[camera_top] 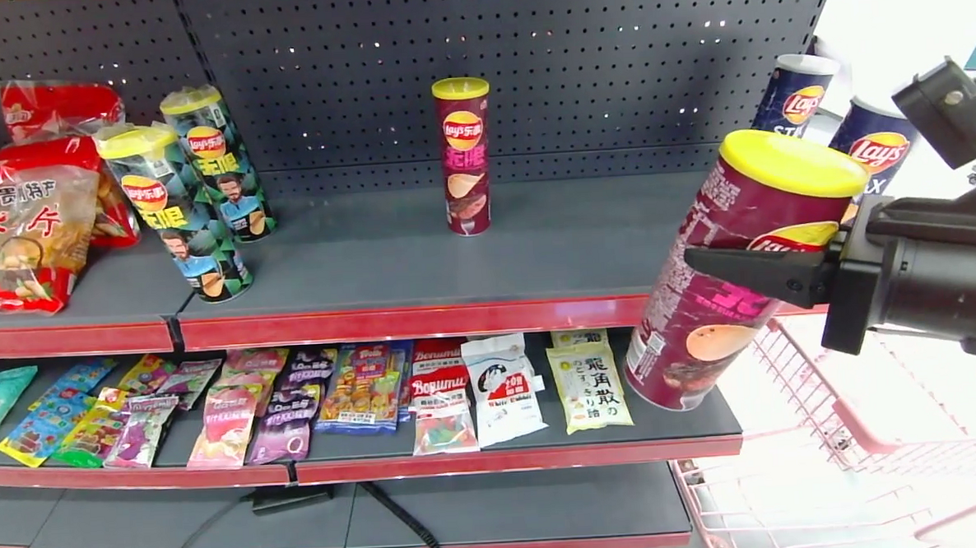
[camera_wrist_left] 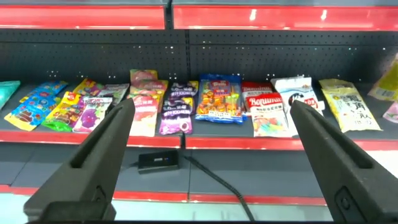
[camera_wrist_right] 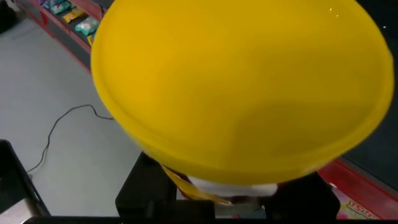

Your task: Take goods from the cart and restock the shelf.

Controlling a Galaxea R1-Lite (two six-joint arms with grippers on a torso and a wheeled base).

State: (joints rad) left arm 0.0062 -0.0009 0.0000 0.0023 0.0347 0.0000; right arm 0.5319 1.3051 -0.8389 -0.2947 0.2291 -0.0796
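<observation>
Shelf (camera_top: 408,322): dark boards with red front lips and a pegboard back (camera_top: 610,54).

Upper board (camera_top: 372,262): red snack bags (camera_top: 29,236) at the left end, with two green-patterned chip cans (camera_top: 176,209) standing just beside them. One maroon chip can (camera_top: 463,156) stands upright mid-board, well apart.

Middle board (camera_top: 680,418): candy packets (camera_top: 279,402) lean back in overlapping rows, then a white pouch (camera_top: 501,389) and a yellow packet (camera_top: 588,385).

Bottom board (camera_top: 531,503): black box (camera_top: 288,498) with a cable (camera_top: 408,524).

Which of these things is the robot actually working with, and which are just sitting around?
In the job: maroon can, gripped by right tool; pink cart; blue cans; top shelf.
Just lying about: sweet packets on lower shelf; black cable.
</observation>
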